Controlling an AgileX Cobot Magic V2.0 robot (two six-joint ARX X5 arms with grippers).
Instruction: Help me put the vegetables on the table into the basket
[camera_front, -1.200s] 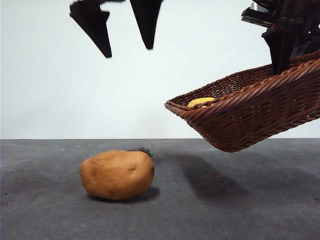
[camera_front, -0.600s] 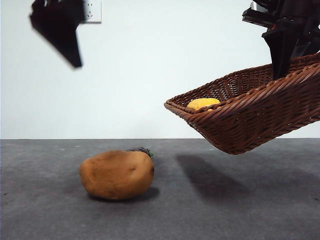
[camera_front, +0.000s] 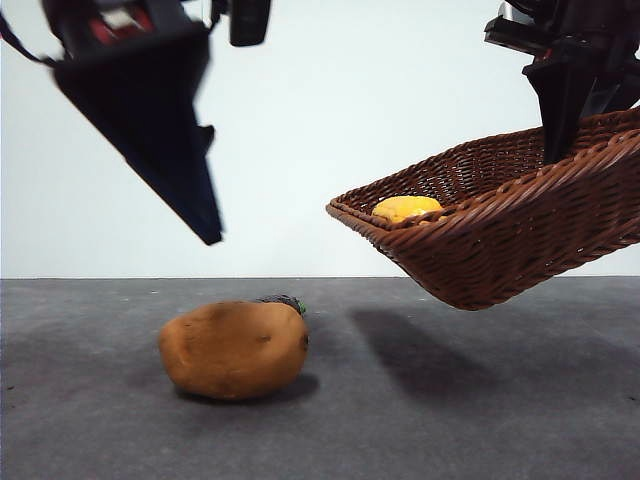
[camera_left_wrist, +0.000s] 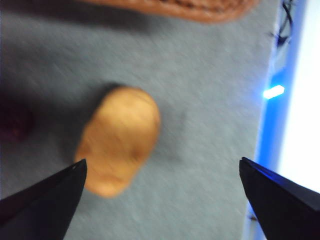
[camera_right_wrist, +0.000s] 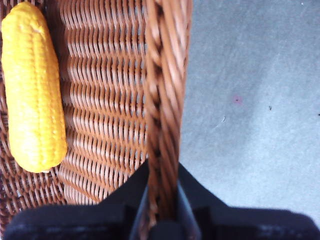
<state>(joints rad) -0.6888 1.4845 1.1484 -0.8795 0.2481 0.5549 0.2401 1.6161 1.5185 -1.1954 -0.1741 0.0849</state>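
Potato (camera_front: 234, 349) lies on the table (camera_front: 480, 420), nearest the camera, w/ the eggplant (camera_front: 282, 301) tucked just behind it, mostly hidden. Left gripper (camera_left_wrist: 160, 172) hangs above the potato, jaws spread wide & empty, wide enough to straddle it; probably lining up for a grab. Further back, the right gripper (camera_right_wrist: 162, 212) is clamped on the braided rim of the basket (camera_front: 500, 235), holding it tilted off the table, likely so drops land easily. Yellow corn-like veg (camera_right_wrist: 32, 85) already lies inside.
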